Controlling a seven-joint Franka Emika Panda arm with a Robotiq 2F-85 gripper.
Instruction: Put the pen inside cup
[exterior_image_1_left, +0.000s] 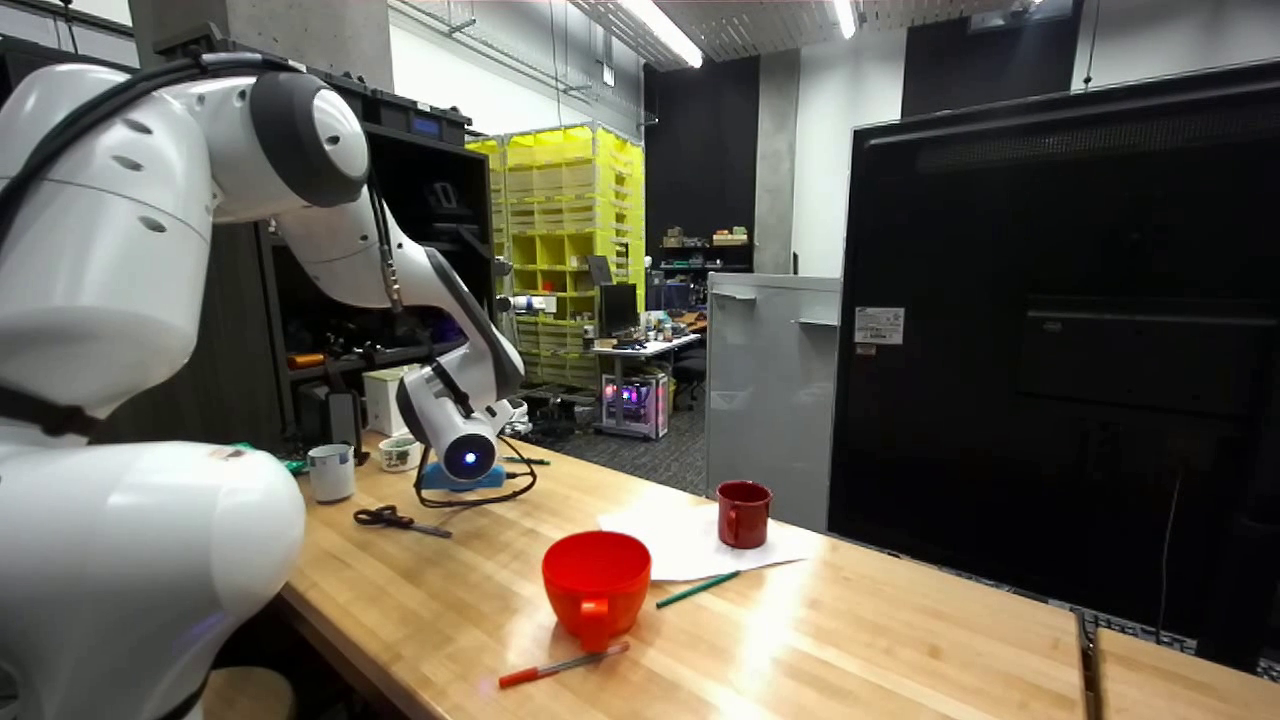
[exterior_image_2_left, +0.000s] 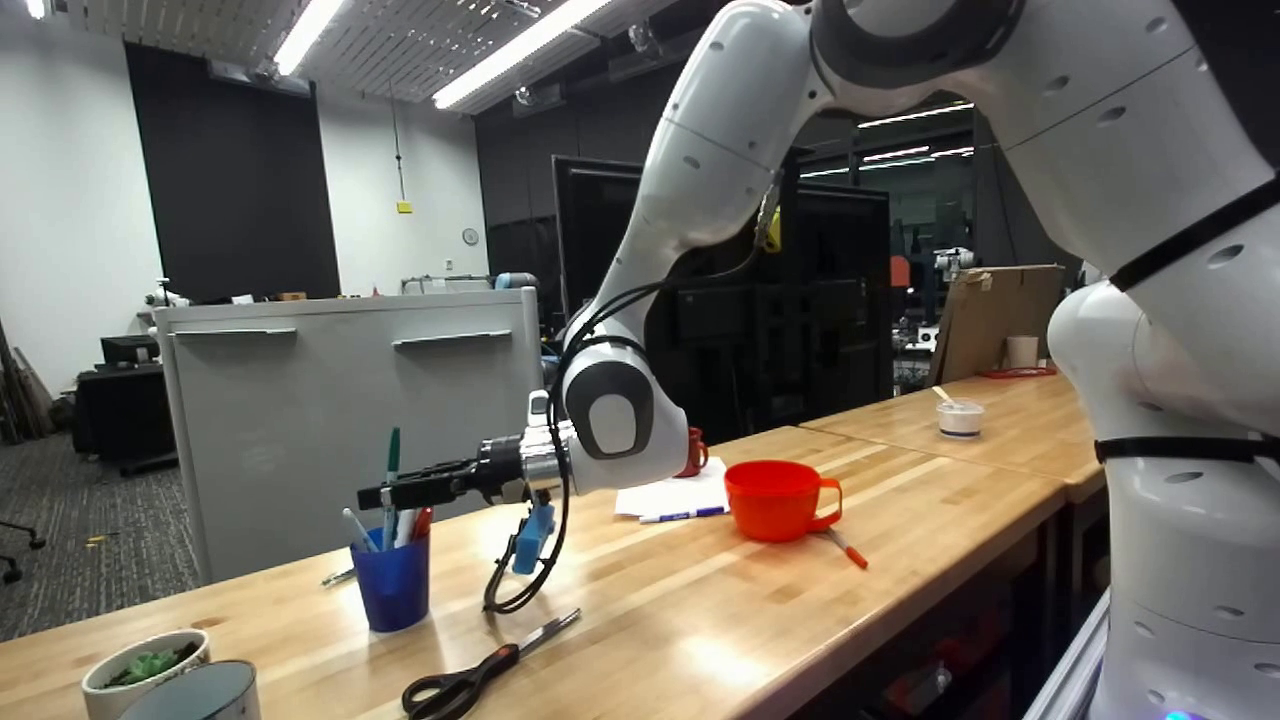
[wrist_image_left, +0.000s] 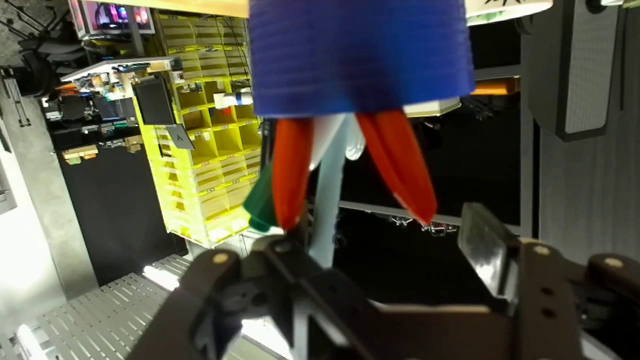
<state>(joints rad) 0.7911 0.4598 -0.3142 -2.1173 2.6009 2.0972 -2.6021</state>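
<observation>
A thin green pen (exterior_image_1_left: 697, 590) lies on the table beside the white paper. At about that place in an exterior view a pen (exterior_image_2_left: 682, 515) looks blue and pale; I cannot tell if it is the same one. The dark blue cup (exterior_image_2_left: 390, 588) stands upright, holding several pens, and fills the top of the inverted wrist view (wrist_image_left: 360, 55). A green pen (exterior_image_2_left: 393, 452) sticks up from it. My gripper (exterior_image_2_left: 372, 497) is just above the cup. In the wrist view its jaws (wrist_image_left: 380, 240) are apart, close to the pen ends, with nothing visibly clamped.
A bright red bowl (exterior_image_1_left: 597, 580), a dark red cup (exterior_image_1_left: 744, 515), a red-ended pen (exterior_image_1_left: 563, 666) and white paper (exterior_image_1_left: 665, 535) are on the table. Scissors (exterior_image_2_left: 490, 668), a potted plant (exterior_image_2_left: 148, 668) and a grey cup (exterior_image_2_left: 205, 695) stand near the blue cup.
</observation>
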